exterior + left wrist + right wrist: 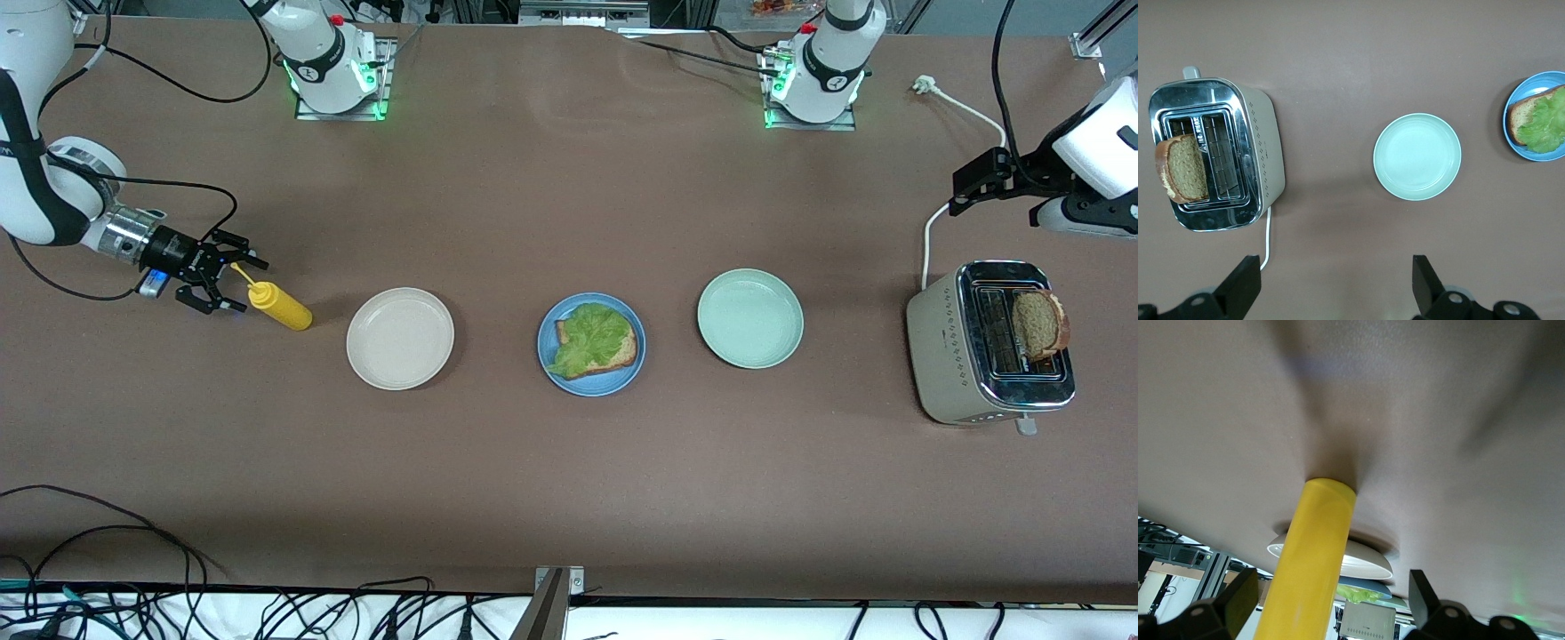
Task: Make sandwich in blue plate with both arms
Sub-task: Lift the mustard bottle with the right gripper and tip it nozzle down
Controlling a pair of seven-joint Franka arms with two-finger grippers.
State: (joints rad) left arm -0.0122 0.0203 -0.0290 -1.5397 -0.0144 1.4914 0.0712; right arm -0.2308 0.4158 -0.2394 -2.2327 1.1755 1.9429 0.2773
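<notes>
The blue plate (551, 369) sits mid-table, between a cream plate and a pale green plate. On it lies one brown bread slice (628, 348) with a green lettuce leaf (591, 336) on top. A second bread slice (1038, 324) sticks out of the toaster (956, 356) at the left arm's end of the table. My left gripper (978, 182) hangs open and empty over the table beside the toaster; its fingers (1245, 283) show wide apart. My right gripper (218, 271) is open, its fingers on either side of the nozzle end of a standing yellow bottle (283, 308) without gripping it.
The cream plate (400, 338) lies between the yellow bottle and the blue plate, and the pale green plate (749, 318) lies toward the toaster; both are bare. A white power cord (929, 236) runs from the toaster toward the robot bases.
</notes>
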